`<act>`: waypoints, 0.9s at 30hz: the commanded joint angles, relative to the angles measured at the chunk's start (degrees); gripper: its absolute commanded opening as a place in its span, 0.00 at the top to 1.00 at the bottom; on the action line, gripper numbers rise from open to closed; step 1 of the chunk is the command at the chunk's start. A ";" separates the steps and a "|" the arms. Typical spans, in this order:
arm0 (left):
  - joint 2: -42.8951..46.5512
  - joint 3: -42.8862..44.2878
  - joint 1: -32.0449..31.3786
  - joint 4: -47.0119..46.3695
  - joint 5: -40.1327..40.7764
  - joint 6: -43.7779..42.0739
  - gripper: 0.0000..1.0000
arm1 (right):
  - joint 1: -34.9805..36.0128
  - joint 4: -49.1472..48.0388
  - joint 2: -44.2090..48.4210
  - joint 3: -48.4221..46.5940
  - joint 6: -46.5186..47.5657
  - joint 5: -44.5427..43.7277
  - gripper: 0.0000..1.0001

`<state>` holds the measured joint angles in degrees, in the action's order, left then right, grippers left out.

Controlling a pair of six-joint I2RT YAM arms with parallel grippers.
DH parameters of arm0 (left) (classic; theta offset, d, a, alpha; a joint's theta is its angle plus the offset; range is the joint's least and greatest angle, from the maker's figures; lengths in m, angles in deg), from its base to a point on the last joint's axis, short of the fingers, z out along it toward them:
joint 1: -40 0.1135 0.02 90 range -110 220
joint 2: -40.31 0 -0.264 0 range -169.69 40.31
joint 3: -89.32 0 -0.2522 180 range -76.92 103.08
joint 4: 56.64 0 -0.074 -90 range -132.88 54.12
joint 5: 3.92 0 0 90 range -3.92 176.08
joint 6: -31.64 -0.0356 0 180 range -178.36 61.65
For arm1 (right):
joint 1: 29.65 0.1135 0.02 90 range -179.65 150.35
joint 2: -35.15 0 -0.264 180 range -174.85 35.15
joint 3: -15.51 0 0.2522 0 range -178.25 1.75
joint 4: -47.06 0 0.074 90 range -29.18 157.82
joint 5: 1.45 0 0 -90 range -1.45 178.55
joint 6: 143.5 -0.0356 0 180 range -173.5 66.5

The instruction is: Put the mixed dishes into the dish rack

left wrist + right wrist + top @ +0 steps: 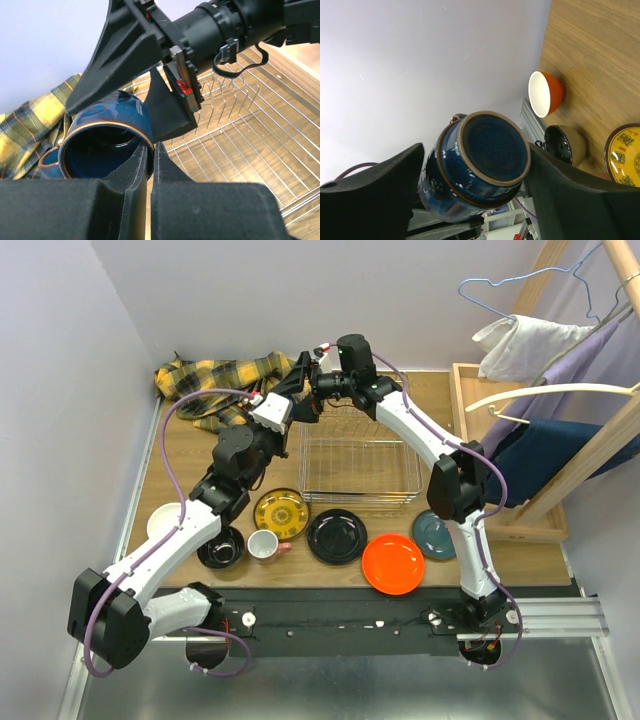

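The dish rack (pixel 362 496) sits in the middle of the bench (pixel 185 465), toward the far edge. Just off its far-left corner a blue mug (pixel 107 117) is held in the air on its side, above the wire. The left gripper (pixel 151 150) is nearly closed, pinching the mug's rim. The right gripper (pixel 475 150) has one finger against each side of the mug's body. Along the near edge, from the left, lie an orange bowl (pixel 165 522), a black bowl (pixel 222 547), a white cup (pixel 265 545), a yellow plate (pixel 280 510), a black plate (pixel 336 536), an orange plate (pixel 393 563) and a teal plate (pixel 435 535). A plaid cloth (pixel 215 380) is heaped in the far-left corner.
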<state>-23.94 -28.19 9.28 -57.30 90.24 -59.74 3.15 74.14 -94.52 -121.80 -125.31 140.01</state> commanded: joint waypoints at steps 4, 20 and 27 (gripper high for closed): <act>0.61 -1.97 -2.68 -4.92 0.14 -3.97 1.00 | 1.22 -2.16 3.80 -0.38 -0.35 0.30 0.31; 2.98 -3.65 -3.73 -2.03 -3.72 -9.24 0.58 | 0.34 -1.20 5.48 -1.43 7.64 -1.01 0.77; 9.84 -2.50 -3.91 10.96 -3.81 -11.00 0.37 | -1.24 4.25 5.13 -2.31 19.40 -3.82 0.88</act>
<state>-18.96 -31.99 5.80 -54.74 88.08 -69.01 2.95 75.04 -93.40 -121.62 -114.60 138.57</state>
